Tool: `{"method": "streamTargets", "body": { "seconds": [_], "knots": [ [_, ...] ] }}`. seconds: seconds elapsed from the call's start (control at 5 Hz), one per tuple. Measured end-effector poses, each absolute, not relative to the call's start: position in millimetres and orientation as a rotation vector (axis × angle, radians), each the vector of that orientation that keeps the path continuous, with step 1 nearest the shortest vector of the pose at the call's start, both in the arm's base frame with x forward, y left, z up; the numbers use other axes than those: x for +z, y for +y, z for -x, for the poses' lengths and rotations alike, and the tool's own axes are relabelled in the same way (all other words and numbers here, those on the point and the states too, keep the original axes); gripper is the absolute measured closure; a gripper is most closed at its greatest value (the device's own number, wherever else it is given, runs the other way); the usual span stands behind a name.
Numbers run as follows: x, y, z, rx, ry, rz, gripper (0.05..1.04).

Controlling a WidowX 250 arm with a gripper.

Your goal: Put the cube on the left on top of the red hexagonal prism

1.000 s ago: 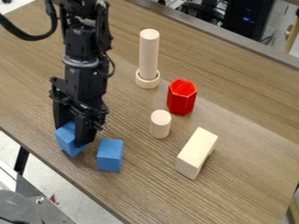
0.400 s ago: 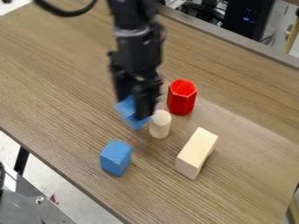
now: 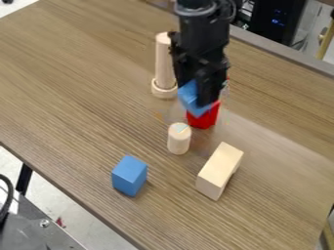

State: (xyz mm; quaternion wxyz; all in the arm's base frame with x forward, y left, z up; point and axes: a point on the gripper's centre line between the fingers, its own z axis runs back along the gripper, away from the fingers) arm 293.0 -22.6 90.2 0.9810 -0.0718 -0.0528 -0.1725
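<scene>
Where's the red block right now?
In the camera view, the red block is right of centre, partly hidden behind the blue cube in the robot's hand, with the short wooden peg just below it, left.

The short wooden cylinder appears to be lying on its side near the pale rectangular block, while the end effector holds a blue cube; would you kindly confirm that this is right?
Not quite: the camera view shows the short wooden cylinder standing upright, not lying on its side. It is near the pale rectangular block, and the end effector holds a blue cube.
</scene>
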Motion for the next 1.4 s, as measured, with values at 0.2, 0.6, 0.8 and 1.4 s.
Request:
{"method": "streamTargets", "body": {
  "seconds": [0.2,0.6,0.8,1.4],
  "knots": [
    [90,-27,-302,-0.354,-0.107,0.105,0.52],
    [83,-23,-316,-0.348,-0.086,0.043,0.52],
    [83,-23,-321,-0.343,-0.084,0.044,0.52],
    [75,-23,-324,-0.361,-0.065,0.047,0.151]
  ]
}}
